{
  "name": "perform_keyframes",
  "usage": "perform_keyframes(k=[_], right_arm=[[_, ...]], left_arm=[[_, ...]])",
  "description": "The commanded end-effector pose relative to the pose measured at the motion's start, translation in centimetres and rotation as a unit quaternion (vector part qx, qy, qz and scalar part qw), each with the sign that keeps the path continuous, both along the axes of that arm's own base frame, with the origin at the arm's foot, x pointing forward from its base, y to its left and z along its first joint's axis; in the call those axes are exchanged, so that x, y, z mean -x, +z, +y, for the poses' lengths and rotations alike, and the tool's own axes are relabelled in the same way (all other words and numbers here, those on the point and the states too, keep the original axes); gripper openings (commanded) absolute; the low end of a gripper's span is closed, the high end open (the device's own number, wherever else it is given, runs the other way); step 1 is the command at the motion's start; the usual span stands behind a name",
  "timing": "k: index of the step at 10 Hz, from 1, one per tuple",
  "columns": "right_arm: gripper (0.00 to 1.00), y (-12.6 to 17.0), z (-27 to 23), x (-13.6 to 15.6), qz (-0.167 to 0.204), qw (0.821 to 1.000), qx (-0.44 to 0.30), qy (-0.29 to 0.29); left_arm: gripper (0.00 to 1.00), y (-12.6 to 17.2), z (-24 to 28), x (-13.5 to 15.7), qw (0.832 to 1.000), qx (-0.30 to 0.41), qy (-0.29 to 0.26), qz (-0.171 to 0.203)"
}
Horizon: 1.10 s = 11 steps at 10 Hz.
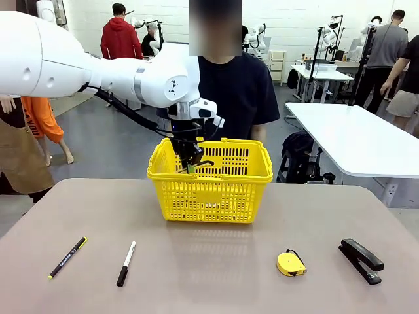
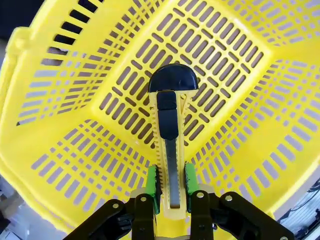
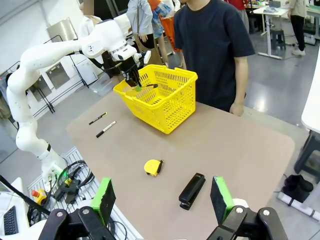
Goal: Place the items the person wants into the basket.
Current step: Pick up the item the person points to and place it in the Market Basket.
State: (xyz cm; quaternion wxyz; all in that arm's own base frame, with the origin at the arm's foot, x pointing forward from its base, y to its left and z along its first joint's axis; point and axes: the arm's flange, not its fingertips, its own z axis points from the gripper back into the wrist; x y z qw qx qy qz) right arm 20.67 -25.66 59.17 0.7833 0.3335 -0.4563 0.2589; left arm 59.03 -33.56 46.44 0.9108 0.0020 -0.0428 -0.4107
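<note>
A lab-like workshop hall: white worktables, bare grey floor (people standing about), loose cabling.

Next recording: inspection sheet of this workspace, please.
Surface: plain grey-brown tabletop, no spills seen.
Job's things: bright yellow plastic lattice basket at the far middle; yellow-and-black box cutter held over its interior; white marker with black cap lying near left; round yellow tape measure near right.
Clutter: thin black pen with yellow tip left of the marker, apart; black stapler right of the tape measure, apart.
Grippers: left gripper shut on the box cutter; right gripper open, empty.
Cables: black cable hanging under the left arm; loose cables on the slatted metal platform by its base.
Surroundings: person in dark navy t-shirt standing behind the basket; white tables and other people farther off.
</note>
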Motion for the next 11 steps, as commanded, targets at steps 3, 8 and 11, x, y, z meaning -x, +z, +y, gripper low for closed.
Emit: perform_keyframes(k=[3, 8, 11], right_arm=[[1.0, 0.2, -0.1, -0.2, -0.016, 1.0, -0.008, 0.003], [1.0, 0.2, -0.1, -0.2, -0.016, 1.0, -0.008, 0.003], [1.0, 0.2, -0.1, -0.2, -0.016, 1.0, -0.008, 0.003]], left_arm=[[0.26, -2.2, 0.1, -0.1, 0.999, -0.021, 0.004, 0.024], [1.0, -1.7, 0.2, 0.1, 1.0, -0.009, -0.001, 0.021], [1.0, -0.8, 0.4, 0.2, 1.0, 0.003, 0.003, 0.025]])
